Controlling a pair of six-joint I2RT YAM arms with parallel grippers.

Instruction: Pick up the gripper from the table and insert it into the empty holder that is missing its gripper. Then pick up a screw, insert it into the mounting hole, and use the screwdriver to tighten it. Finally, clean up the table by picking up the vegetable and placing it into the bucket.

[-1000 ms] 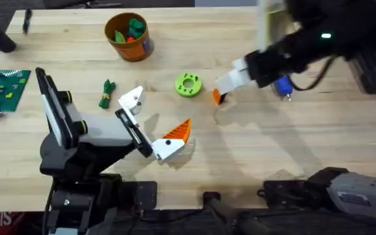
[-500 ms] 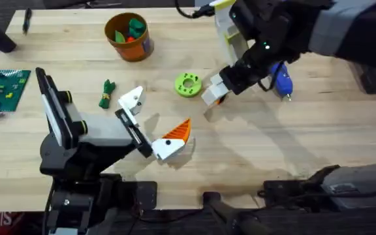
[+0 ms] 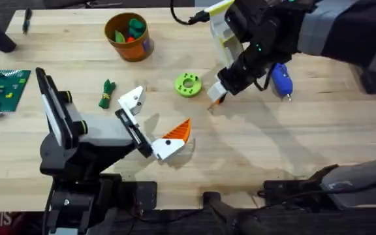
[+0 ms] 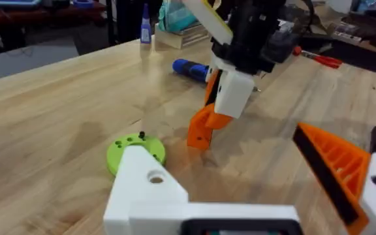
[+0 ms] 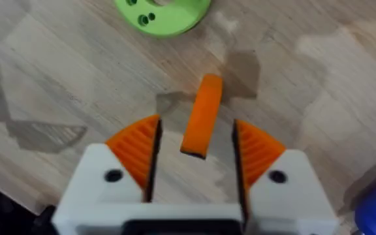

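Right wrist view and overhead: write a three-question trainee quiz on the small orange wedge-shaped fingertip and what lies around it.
1. True or false: the right gripper is shut on the small orange wedge-shaped plastic fingertip.
2. Which thing lies nearest that fingertip on the table? A: the round lime-green disc with a centre hole. B: the round orange pot. C: the dark-green toy vegetable.
3. Fill in: the bare white triangular plastic finger mount, the one with no orange tip, sits on the ___ arm.

Key: 1 false, the fingers straddle it with a gap on each side. 2 A. 3 left.
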